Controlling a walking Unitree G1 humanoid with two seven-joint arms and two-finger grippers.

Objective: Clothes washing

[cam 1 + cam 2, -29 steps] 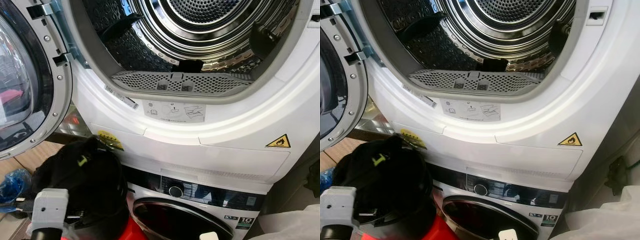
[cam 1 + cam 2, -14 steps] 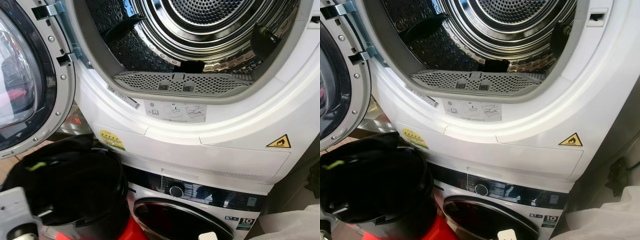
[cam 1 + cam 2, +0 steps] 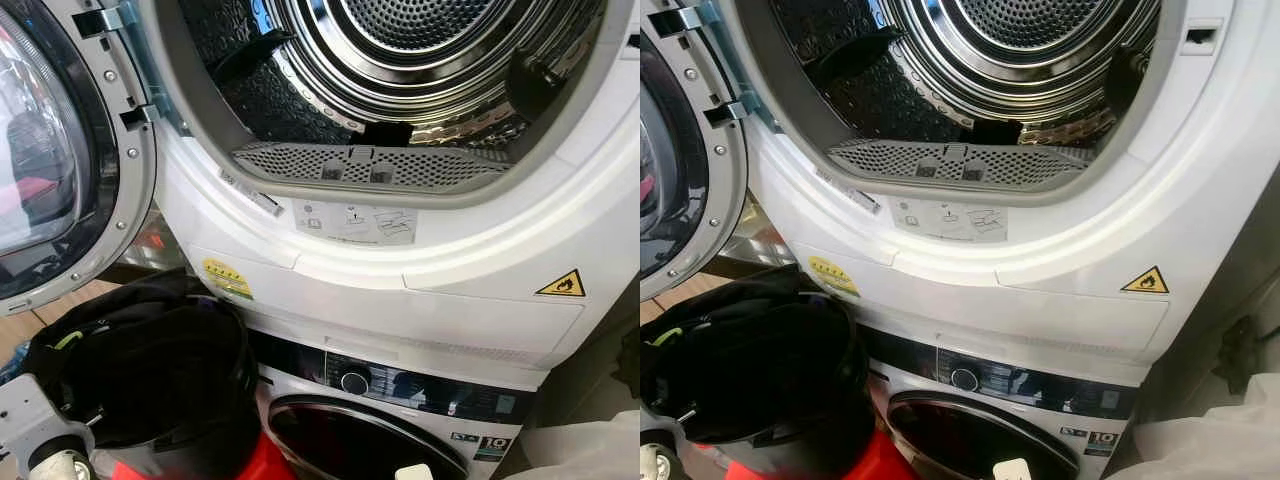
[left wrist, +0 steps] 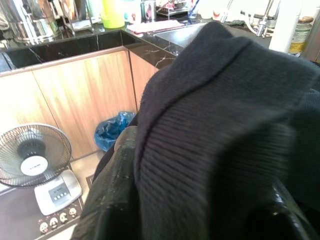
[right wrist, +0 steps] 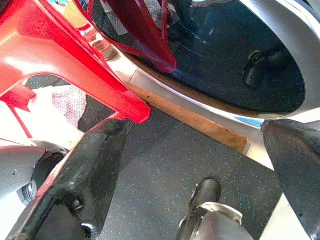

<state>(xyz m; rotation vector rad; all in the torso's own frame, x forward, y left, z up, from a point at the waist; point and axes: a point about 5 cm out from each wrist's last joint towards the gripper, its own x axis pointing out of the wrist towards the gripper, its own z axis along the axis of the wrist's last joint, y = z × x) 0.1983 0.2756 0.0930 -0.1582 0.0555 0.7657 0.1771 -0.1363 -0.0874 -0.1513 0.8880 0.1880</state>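
- While its arm sits low at the 8 o'clock corner of the head view, the left gripper [image 3: 45, 440] shows as a grey mount with a white joint; its fingers are hidden, so how far they are parted cannot be told.
- Black knit garment [image 4: 215, 130]: ribbed, lying close before the left wrist camera; whether the fingers grip it cannot be told.
- Black bucket [image 3: 215, 440]: at 7 o'clock in the head view, just beside the left gripper, holding dark clothes [image 3: 130, 350] with a small yellow-green mark.
- Right gripper [image 5: 200, 165]: fingers [image 5: 90, 170] spread wide, holding nothing, hanging over a dark speckled floor [image 5: 165, 175] near a red plastic piece [image 5: 60, 55].
- Dryer [image 3: 480, 270]: white, upper machine, drum [image 3: 400, 60] open and steel-lined, with a perforated lint filter [image 3: 370, 165] at its lower lip.
- Dryer door [image 3: 60, 160]: swung open at 9 o'clock, glass centre.
- Warning sticker [image 3: 561, 285]: yellow triangle at 3 o'clock.
- Washer [image 3: 400, 420]: stacked below at 6 o'clock, with a dial [image 3: 354, 381] and dark panel.
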